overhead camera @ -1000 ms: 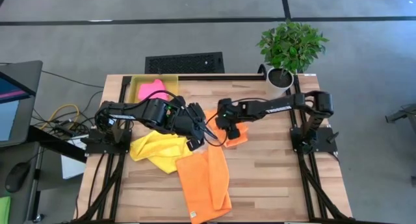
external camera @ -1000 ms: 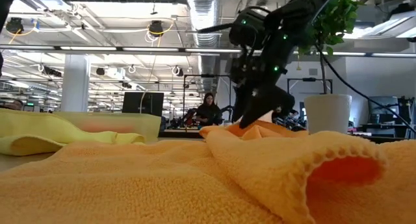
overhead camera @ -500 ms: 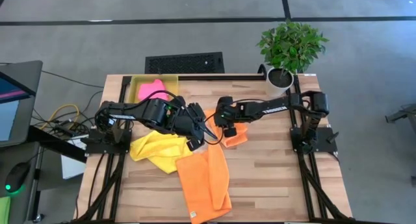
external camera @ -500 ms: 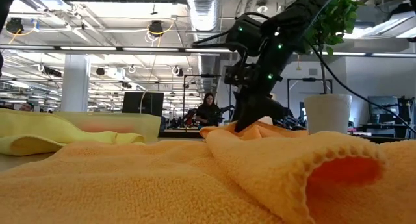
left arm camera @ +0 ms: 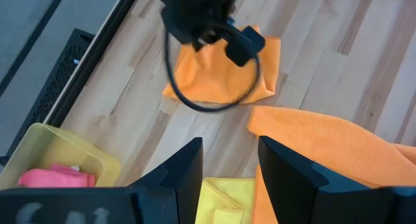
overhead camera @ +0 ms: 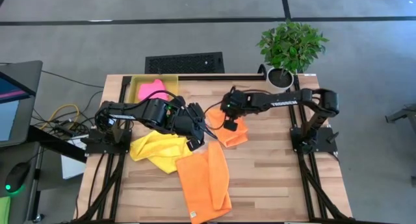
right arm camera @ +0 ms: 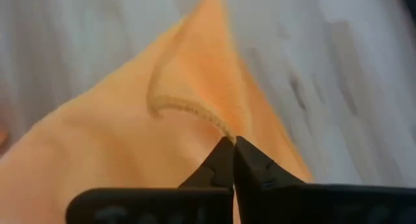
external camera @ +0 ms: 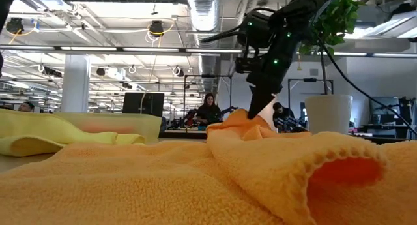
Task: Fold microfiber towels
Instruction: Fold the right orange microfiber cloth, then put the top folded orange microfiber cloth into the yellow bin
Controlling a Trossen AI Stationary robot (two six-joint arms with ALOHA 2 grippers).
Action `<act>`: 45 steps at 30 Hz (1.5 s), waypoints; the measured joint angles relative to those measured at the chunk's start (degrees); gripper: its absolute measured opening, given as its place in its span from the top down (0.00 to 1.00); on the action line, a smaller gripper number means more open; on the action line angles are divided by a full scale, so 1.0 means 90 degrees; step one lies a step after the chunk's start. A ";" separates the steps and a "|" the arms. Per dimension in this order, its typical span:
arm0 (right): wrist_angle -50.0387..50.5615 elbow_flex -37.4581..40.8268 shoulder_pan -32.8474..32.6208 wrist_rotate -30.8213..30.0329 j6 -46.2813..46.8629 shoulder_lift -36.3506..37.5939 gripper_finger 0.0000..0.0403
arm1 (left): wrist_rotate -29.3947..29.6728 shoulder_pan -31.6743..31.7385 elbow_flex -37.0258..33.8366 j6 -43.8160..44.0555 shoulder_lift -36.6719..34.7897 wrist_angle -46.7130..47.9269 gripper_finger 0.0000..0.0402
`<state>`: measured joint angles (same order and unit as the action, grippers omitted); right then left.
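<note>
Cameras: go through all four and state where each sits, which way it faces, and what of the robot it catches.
High: overhead, angled down; both arms, left gripper, right gripper on the folded orange towel.
Low: table height, looking across the larger orange towel into the room; right arm rises.
Left wrist: past its open fingers at the yellow bin.
Right wrist: its fingertips pinch orange cloth.
Shared: the folded orange towel shows in all four views.

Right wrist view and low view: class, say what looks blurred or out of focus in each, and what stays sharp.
Right wrist view: the wooden table is smeared by blur, while the orange towel edge at the shut jaws reads clearer. Low view: the near orange towel fills the foreground softly; the ceiling lights are sharper.
</note>
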<state>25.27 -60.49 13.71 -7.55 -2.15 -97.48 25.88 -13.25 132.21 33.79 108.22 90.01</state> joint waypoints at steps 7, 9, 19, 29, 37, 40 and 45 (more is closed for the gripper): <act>0.0712 0.0002 0.0385 0.0047 0.0792 0.0091 0.99 | -0.0001 0.0001 -0.0001 -0.0004 0.0000 0.0001 0.65; 0.0737 0.0002 0.0437 0.0049 0.0797 0.0081 0.97 | -0.0001 0.0000 0.0000 -0.0004 0.0000 0.0001 0.65; 0.0999 0.0002 0.0452 0.0049 0.0792 0.0081 0.93 | 0.0001 -0.0001 0.0001 -0.0004 0.0000 0.0001 0.65; 0.1319 0.0000 0.0451 0.0024 0.1244 0.0076 0.76 | 0.0001 0.0001 0.0001 0.0045 0.0000 0.0001 0.65; 0.2066 -0.0374 0.0459 0.0039 0.1241 0.0073 0.52 | 0.0001 -0.0001 0.0001 0.0340 0.0000 0.0001 0.65; 0.2381 -0.0596 0.0465 0.0034 0.1201 0.0153 0.46 | 0.0001 0.0000 0.0001 0.0382 0.0000 0.0001 0.65; 0.2722 -0.0702 0.0247 0.0055 0.0461 0.0652 0.42 | 0.0001 0.0001 0.0001 0.0385 0.0000 -0.0001 0.65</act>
<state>49.78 -66.81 15.93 -7.06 1.99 -91.60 25.89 -13.23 132.22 37.26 108.22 90.00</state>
